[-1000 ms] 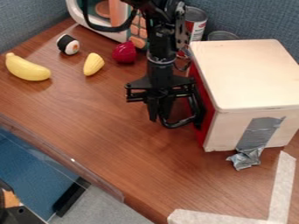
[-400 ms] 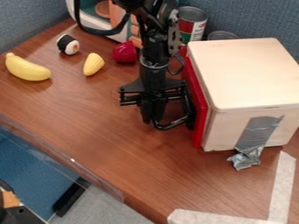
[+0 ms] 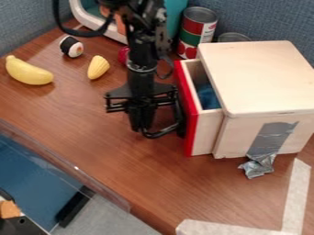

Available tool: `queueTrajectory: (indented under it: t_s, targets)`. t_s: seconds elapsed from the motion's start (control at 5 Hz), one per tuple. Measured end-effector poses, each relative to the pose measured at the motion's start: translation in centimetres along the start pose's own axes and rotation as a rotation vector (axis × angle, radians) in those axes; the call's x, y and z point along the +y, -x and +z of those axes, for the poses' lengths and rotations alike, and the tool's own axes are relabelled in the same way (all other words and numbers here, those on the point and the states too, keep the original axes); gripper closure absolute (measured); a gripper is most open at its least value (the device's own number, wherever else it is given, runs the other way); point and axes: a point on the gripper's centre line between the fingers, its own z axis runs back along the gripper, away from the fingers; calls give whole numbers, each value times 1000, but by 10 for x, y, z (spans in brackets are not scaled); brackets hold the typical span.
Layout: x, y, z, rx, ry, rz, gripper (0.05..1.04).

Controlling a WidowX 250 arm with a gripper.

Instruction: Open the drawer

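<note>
- Drawer (image 3: 207,133) is at the left side of the wooden box (image 3: 264,75), pulled partly out, its red front (image 3: 191,119) standing apart from the box.
- Gripper (image 3: 142,126) hangs just left of that front, closed on the black handle (image 3: 162,133), pulling the drawer out.
- Inside the drawer I catch some blue thing (image 3: 208,97), partly hidden by the lid.
- The arm covers most of a red object (image 3: 122,55); the box hides much of a second can (image 3: 233,37) beside the red-and-green can (image 3: 197,32).
- The box is smooth, pale wood with rounded lid corners. Grey tape (image 3: 271,137) runs down its near side, ending in a crumpled, shiny wad.
- Over left: a smooth curved banana (image 3: 29,72), a ridged yellow corn piece (image 3: 98,67), a stubby black-and-white roll (image 3: 71,47).
- Brown wood-grain tabletop (image 3: 92,124) stretches between the banana and the drawer front, down to a clear plastic rim (image 3: 76,169) lower left.
- Pale tape (image 3: 295,195) makes a corner lower right, below the box.
</note>
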Motion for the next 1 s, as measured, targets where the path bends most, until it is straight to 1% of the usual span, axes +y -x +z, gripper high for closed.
queueTrajectory:
  t_s: [0.2,0.6,1.0]
  targets:
    - [19,-8,3,4,-9,0,949]
    - [35,-14,4,48,-10,12,949]
    - [41,-16,4,63,-13,16,949]
